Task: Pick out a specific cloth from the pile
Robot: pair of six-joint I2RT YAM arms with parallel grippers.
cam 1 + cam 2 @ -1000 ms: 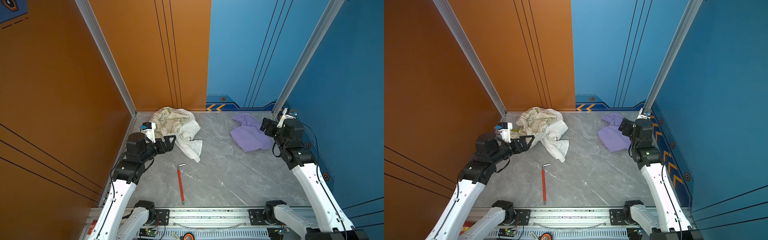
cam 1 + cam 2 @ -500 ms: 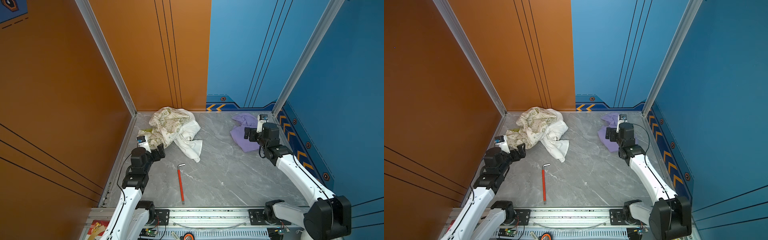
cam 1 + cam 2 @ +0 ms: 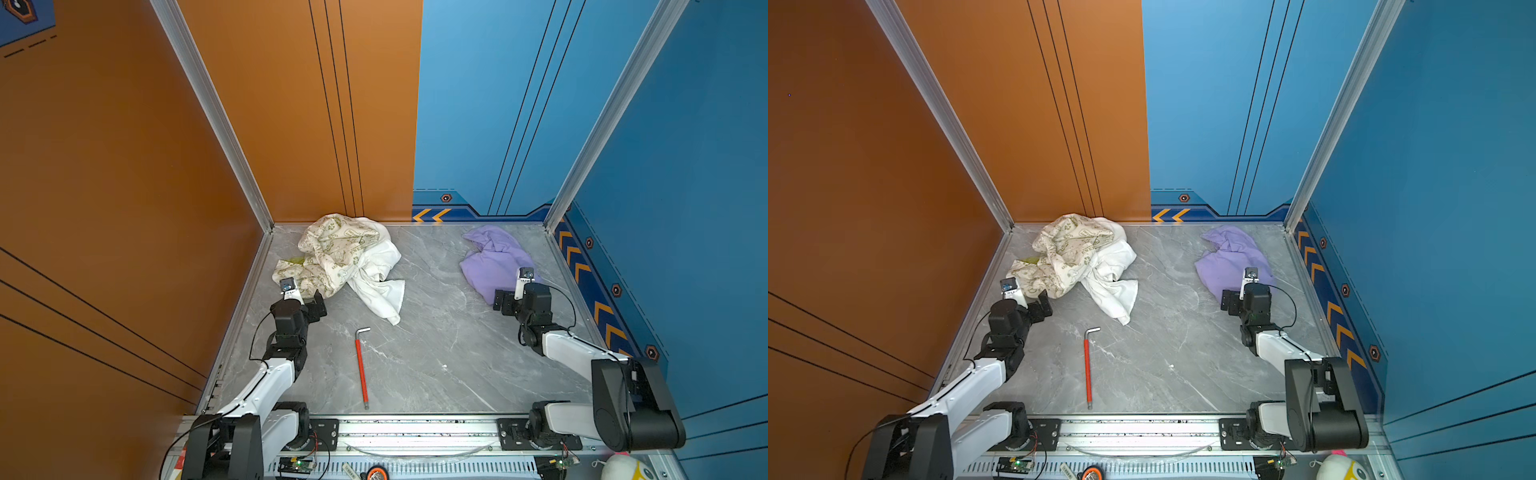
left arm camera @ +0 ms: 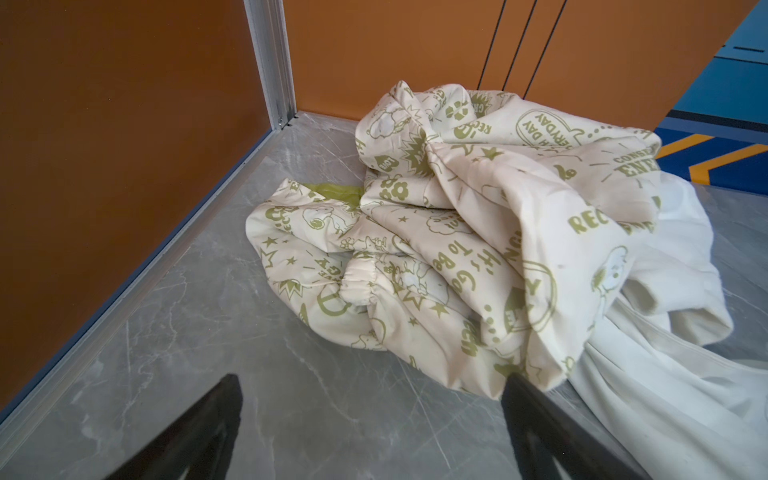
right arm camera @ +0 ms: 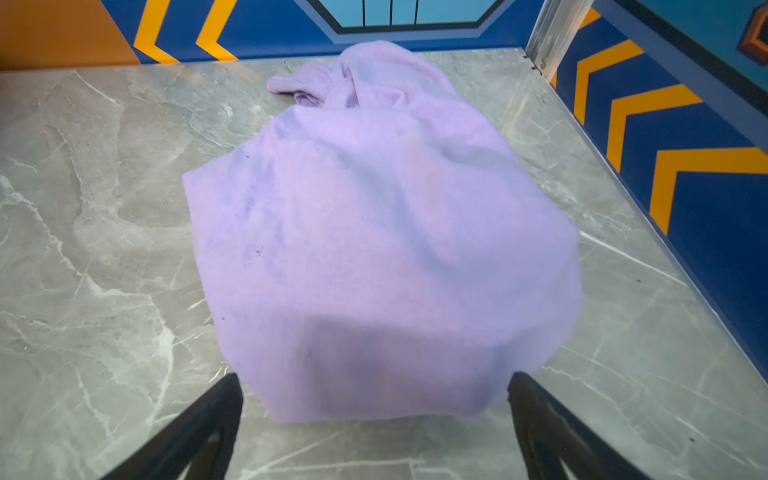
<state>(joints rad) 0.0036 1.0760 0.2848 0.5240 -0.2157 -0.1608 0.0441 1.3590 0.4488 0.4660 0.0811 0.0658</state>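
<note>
Top views: the near end of the cloth (image 3: 490,262) is covered by the head of the right arm (image 3: 536,303). No collar or sleeve can be made out in its folds. In the pile (image 3: 345,253), the white cloth (image 3: 380,286) is partly buried under the cream printed cloth (image 3: 332,245), and the left wrist view cuts it off.

The cloth lies alone at the far right of the table (image 3: 415,365), well apart from the pile in the far left corner. Its long axis runs from the back wall toward the right arm, with the bunched narrow end at the wall.

The right jaws stand wide apart; the broad hem lies between the tips, unpinched. The left jaws are equally wide and hold nothing. One tip is beside the cream cloth's edge; contact cannot be told.
</note>
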